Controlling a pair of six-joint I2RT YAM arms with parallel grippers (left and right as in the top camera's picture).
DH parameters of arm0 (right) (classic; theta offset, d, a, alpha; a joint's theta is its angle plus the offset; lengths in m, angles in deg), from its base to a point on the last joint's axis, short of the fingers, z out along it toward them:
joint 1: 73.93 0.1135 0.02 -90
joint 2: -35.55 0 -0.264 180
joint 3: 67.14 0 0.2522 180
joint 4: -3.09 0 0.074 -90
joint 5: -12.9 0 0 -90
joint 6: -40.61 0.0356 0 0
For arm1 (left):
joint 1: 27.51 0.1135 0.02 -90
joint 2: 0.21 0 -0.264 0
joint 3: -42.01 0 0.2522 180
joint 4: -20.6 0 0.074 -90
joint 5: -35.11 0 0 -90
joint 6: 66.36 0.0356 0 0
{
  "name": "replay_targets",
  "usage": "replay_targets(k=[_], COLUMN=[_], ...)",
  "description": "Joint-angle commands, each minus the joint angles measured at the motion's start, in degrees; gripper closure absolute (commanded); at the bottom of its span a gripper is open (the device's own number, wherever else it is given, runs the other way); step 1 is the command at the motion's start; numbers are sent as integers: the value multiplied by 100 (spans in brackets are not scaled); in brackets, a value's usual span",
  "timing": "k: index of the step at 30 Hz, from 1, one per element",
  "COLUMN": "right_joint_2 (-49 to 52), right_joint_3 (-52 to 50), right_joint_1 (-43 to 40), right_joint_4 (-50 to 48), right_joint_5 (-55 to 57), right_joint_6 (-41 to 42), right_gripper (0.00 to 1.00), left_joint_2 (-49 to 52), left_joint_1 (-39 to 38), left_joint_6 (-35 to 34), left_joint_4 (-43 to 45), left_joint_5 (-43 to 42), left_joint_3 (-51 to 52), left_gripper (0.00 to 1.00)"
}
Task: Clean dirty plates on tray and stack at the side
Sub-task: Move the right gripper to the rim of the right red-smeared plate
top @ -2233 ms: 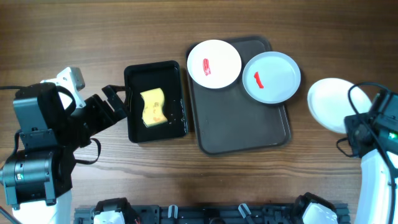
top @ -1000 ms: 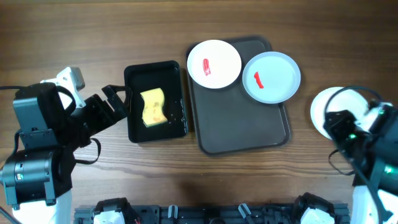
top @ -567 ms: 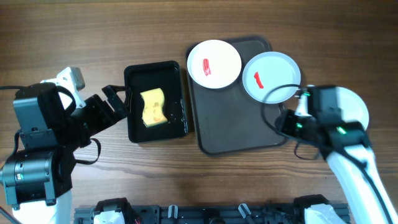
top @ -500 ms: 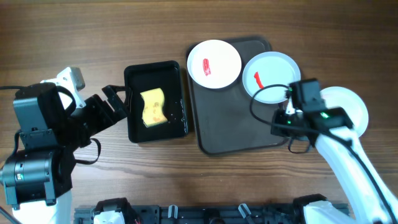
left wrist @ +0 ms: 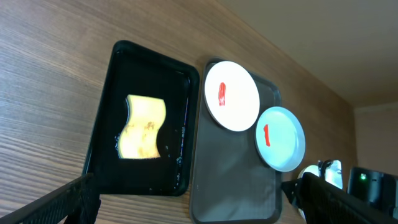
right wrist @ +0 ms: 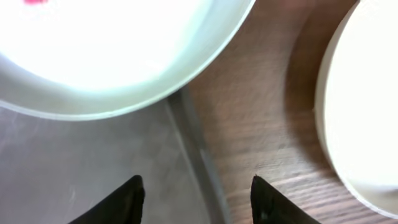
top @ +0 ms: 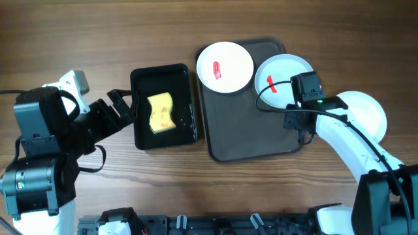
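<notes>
On the dark tray (top: 248,134) sit a white plate (top: 225,66) and a pale blue plate (top: 279,73), each with a red smear at the centre. A clean white plate (top: 364,117) rests on the table to the tray's right. My right gripper (top: 302,103) hovers at the tray's right rim by the blue plate. In the right wrist view the gripper (right wrist: 198,196) is open and empty, straddling the tray rim (right wrist: 196,149) just short of the blue plate (right wrist: 112,56). My left gripper (top: 121,108) stands open left of the tub, holding nothing.
A glossy black tub (top: 140,134) with a yellow sponge (top: 161,112) in it stands left of the tray. The left wrist view shows the tub (left wrist: 106,143), the sponge (left wrist: 142,127), both smeared plates and the tray (left wrist: 233,180).
My right arm swung left from beside the clean white plate to the tray's right rim, and its jaws opened wider. The left arm and the plates on the tray stayed put.
</notes>
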Motion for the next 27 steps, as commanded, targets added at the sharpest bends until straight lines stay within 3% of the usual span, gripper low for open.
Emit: replay_targets(k=[1,20,22,23,27], right_joint_2=[166,658,658,656,656], right_joint_3=[-35,-428,-501,-505,-505], right_joint_1=[-46,-120,-120,-120,-120], right_joint_4=[-94,-184,-192,-175,-94], right_joint_5=[236,-444,-527,-778,-1349], right_joint_6=[-131,-136,-46,-87,-79], right_gripper=[45,54,59,67,68], left_joint_2=[20,20,20,20,20], left_joint_1=[31,31,31,31,31], left_joint_6=[90,90,92,92,92], left_joint_4=[17,17,17,17,17], left_joint_5=[13,13,15,15,13], left_joint_3=[-98,-98,-98,-98,-98], left_gripper=[0,0,0,0,0])
